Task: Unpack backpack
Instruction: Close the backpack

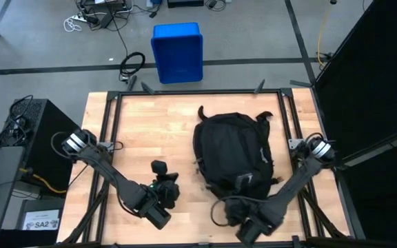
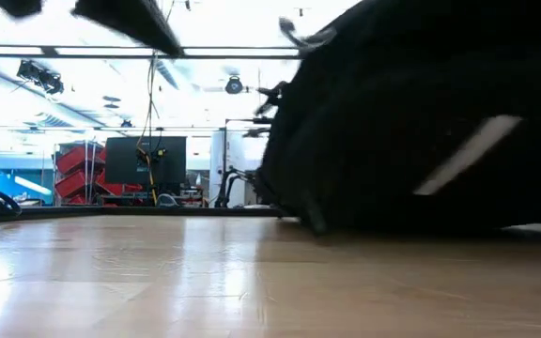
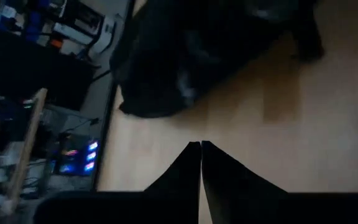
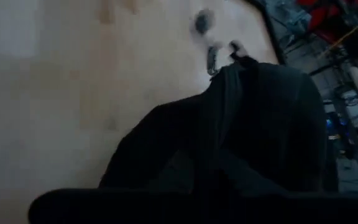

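Here the right tool is closed on the backpack's near-edge fabric; left tool closed, empty

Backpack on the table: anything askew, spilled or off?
Nothing spilled or damaged. The backpack lies flat on the table, straps loose at its near end where the right claw sits shut. Left claw shut, apart from it. Nothing unpacked yet.
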